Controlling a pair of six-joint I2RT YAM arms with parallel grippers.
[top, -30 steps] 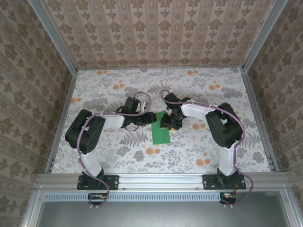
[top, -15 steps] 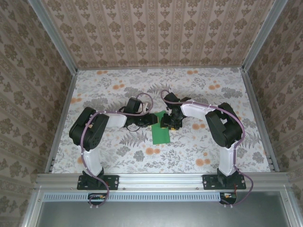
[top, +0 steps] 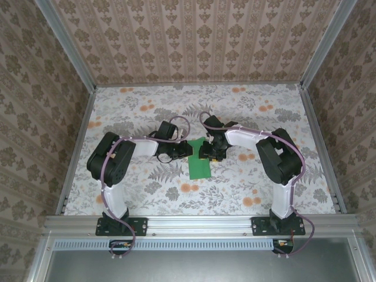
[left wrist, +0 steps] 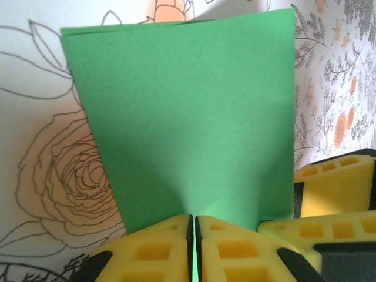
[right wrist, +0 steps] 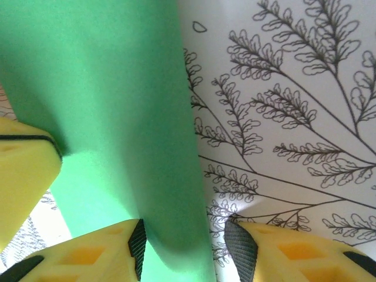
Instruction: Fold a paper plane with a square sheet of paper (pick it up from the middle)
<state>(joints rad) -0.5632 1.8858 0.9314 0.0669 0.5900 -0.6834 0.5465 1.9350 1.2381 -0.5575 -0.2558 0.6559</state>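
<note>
The green paper (top: 200, 165) lies folded to a narrow rectangle in the middle of the table (top: 252, 111), long axis running near to far. Its far end sits between the two arms. The left gripper (left wrist: 193, 232) is nearly shut, tips down on the paper inside the left edge there. The right gripper (right wrist: 185, 238) straddles the right edge, jaws apart, clamping nothing.

One sheet (top: 200, 166) and one table (top: 147, 106). Two arms, left arm (top: 110, 164) and right arm (top: 276, 155). Two grippers, left gripper (top: 188, 149) and right gripper (top: 205, 154).
</note>
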